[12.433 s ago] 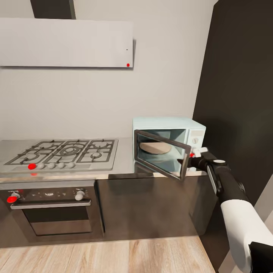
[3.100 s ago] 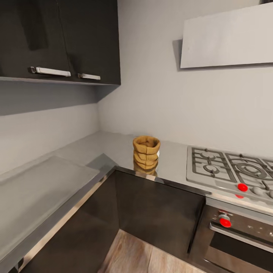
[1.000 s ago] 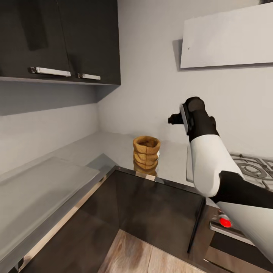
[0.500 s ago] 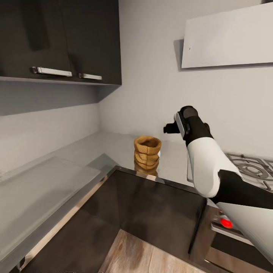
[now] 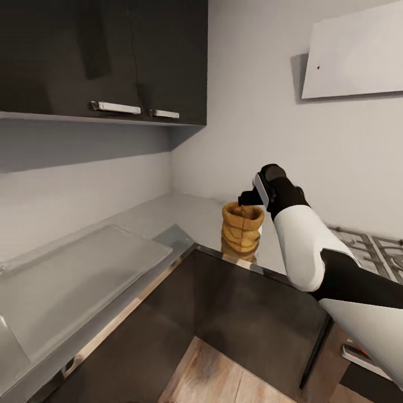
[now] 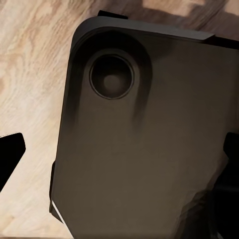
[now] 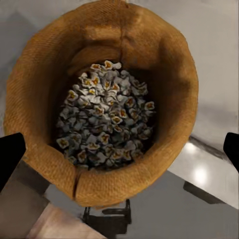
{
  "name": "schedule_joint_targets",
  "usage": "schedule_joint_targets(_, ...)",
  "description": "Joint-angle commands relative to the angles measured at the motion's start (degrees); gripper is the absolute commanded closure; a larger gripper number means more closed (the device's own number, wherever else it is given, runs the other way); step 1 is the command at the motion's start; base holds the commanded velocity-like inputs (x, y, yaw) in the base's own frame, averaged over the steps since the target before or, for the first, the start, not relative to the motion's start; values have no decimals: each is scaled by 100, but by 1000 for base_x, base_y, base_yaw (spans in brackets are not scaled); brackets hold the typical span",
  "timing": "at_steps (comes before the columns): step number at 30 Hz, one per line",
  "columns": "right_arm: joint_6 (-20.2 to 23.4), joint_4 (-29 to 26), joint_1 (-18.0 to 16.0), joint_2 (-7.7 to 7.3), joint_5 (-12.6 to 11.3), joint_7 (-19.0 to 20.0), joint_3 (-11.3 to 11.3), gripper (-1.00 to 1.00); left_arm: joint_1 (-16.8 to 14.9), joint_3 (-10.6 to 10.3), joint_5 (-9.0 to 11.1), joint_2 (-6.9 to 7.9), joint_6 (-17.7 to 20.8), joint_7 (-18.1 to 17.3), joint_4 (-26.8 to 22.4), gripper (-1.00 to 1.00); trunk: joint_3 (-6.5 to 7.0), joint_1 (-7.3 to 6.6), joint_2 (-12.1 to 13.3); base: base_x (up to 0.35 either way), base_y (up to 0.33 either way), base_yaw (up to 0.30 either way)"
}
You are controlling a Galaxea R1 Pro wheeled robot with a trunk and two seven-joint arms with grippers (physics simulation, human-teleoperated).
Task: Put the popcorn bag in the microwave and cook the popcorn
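I have the right gripper (image 5: 246, 197) positioned directly above the popcorn bag (image 5: 242, 229), which stands upright near the front edge of the countertop (image 5: 184, 215), at the corner. The right wrist view looks straight into the bag's open rim at pale kernels (image 7: 104, 114); both fingertips sit wide apart, holding nothing. The left wrist view shows a dark panel (image 6: 144, 139) over wood flooring (image 6: 35, 74); its fingertips are spread, empty.

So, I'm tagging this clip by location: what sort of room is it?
Most likely a home kitchen: a grey countertop over dark cabinet fronts, dark wall cupboards, and a gas hob at the right edge.
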Motion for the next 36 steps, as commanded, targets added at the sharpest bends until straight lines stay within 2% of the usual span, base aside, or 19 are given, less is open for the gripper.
schedule_joint_targets(1,12,-3,-5,9,8,-23,-94,-100,2,5,34,-2,-3,4,-8,-100,-6,0,-3,0,0,279)
schedule_joint_targets(5,12,-2,-5,9,8,-125,-396,-100,2,5,34,0,-3,1,-8,-100,-6,0,-3,0,0,284)
schedule_joint_targets(7,12,-2,-5,9,8,-245,-464,-100,2,5,34,0,-3,0,-8,-100,-6,0,-3,0,0,283)
schedule_joint_targets(15,12,-64,-5,1,34,-383,-535,-100,2,5,34,6,-3,0,-8,-100,-6,0,-3,0,0,60)
schedule_joint_targets(16,12,-52,-5,-166,39,-387,-534,-100,2,5,34,6,-3,0,-8,-100,-6,0,-3,0,0,2)
schedule_joint_targets(19,12,-32,-5,-438,52,-397,-530,-100,2,5,34,7,-3,0,-8,-100,-6,0,-3,0,0,0)
schedule_joint_targets(23,12,-14,-5,-496,59,-405,-525,-100,2,5,34,7,-3,0,-8,-100,-6,0,-3,0,0,0)
schedule_joint_targets(32,12,211,-5,-491,58,-403,-522,-100,0,-6,17,6,-3,-7,0,-100,-6,0,-3,75,0,0)
schedule_joint_targets(36,-199,389,-5,-530,52,-398,-524,-100,0,-12,16,7,-3,-9,1,-100,-6,0,-3,195,0,0)
